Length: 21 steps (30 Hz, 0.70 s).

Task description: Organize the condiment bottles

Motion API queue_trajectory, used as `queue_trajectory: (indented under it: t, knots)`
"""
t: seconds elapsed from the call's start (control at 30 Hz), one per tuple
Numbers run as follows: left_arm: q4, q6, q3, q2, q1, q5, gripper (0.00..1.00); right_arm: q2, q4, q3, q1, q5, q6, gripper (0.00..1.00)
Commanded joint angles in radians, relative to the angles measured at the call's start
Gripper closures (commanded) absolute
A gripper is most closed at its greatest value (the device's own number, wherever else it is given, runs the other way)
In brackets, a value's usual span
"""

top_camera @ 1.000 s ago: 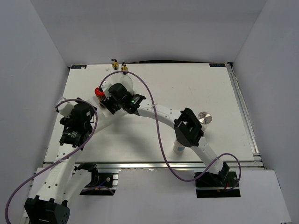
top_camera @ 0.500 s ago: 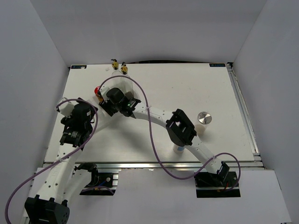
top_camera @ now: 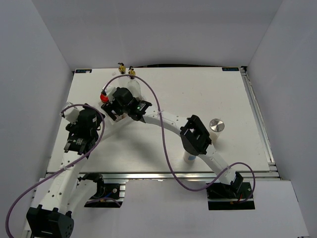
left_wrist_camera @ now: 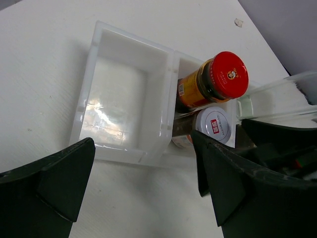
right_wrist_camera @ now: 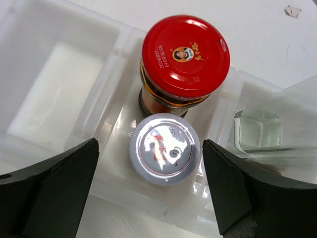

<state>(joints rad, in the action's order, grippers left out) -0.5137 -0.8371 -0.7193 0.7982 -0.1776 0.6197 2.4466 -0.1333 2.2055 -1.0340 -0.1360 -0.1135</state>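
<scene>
The red-lidded dark jar and the small label-lidded jar stand together in one compartment of the white tray. My right gripper is open above the label-lidded jar, with a jaw on each side and clear of the lid. In the top view the right gripper is over the tray beside the red lid. The two glass bottles with gold tops stand at the tray's far end. One silver-capped shaker stands right of the right arm. Another shaker is partly under that arm. My left gripper is open and empty, just short of the tray.
The tray's large left compartment holds nothing. A clear glass bottle base sits in the compartment right of the jars. The right arm and its purple cable cross the table's middle. Grey walls enclose the table on three sides.
My right gripper has shifted a little toward the far left over the tray, and the red lid shows more. The right elbow swung left, then partly back. The left arm barely moved.
</scene>
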Motion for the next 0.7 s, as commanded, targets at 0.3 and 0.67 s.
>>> queue_trajectory:
  t: [0.3,0.67]
  knots:
    - [0.087,0.099,-0.002,-0.017,-0.023,-0.259,0.02,-0.689,0.049,-0.646,0.006,-0.072,0.040,0.11]
    - [0.243,0.289,-0.077,0.183,-0.547,-0.308,0.02,-1.224,-0.009,-1.158,0.354,-0.154,0.291,0.10]
